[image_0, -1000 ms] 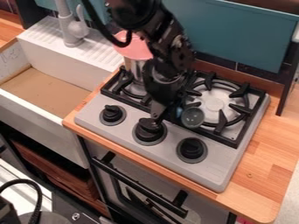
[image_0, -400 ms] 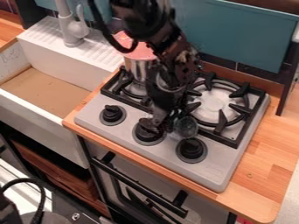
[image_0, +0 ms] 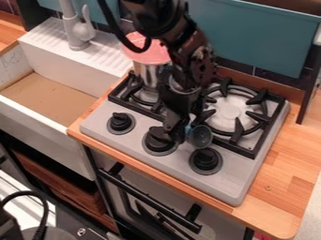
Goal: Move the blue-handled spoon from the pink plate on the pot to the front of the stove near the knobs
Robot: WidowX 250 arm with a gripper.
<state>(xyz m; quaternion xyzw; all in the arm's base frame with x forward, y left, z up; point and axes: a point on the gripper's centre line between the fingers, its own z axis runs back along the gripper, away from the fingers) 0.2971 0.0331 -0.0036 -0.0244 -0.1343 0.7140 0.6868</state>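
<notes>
The black gripper [image_0: 179,133] hangs over the front of the stove [image_0: 119,139], between the middle knob [image_0: 160,139] and the right knob [image_0: 205,160]. Shut in it is a small utensil [image_0: 200,136] with a dark, round, spoon-like end and a bit of blue beside it. The round end points right, just above the right knob near the burner grate's front edge. Most of the utensil's handle is hidden by the gripper. One finger overlaps the middle knob; whether they touch I cannot tell.
A metal pot with a pink lid [image_0: 148,50] stands on the left burner, close behind the arm. The right burner grate [image_0: 237,133] lies behind the utensil. At left are a left knob [image_0: 120,123], a white sink [image_0: 94,63] and a grey faucet [image_0: 76,30].
The gripper has come toward the front edge of the stove and slightly right, and the utensil has moved forward with it. Pot and knobs keep their places.
</notes>
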